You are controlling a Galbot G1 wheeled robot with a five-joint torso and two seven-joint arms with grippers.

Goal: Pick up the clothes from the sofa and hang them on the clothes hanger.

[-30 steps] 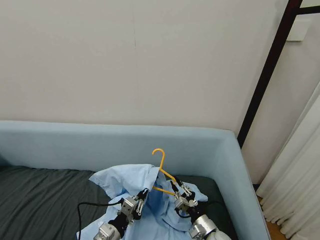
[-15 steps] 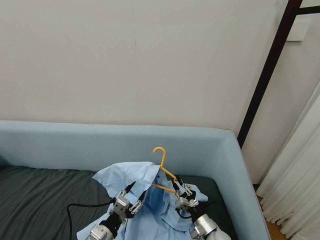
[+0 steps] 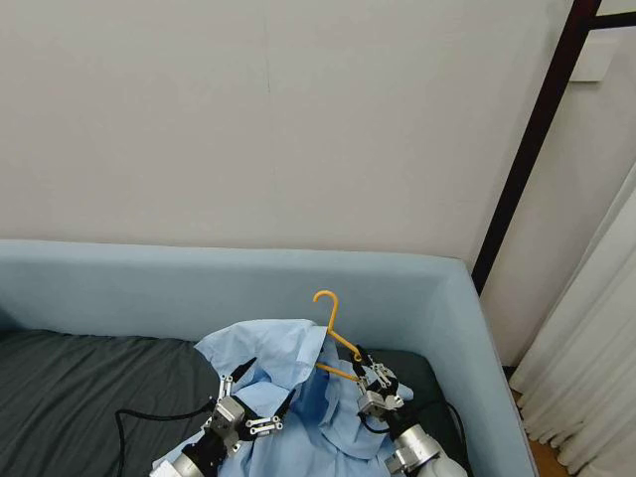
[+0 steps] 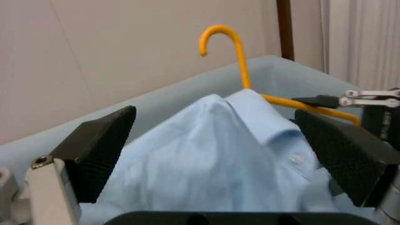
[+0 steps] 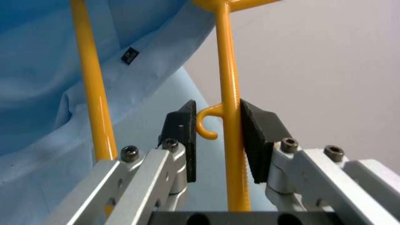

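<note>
- My right gripper (image 5: 216, 126) is clamped on a bar of the orange plastic hanger (image 3: 334, 328), holding it above the pale-blue upholstered sofa (image 3: 199, 278).
- The light-blue cotton shirt (image 3: 283, 358) is draped over the hanger, its collar by the hook.
- My left gripper (image 3: 253, 397) hovers before the shirt, jaws wide apart.
- I judge I'm midway through dressing the hanger. Next I need a firm pinch on loose cloth.

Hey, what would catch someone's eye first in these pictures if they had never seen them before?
The yellow hanger stands out, its hook rising above a light blue shirt draped over it near the right end of the sofa. The right gripper has its jaws shut on the hanger's bar, while the left gripper hovers with jaws wide open in front of the shirt.
</note>
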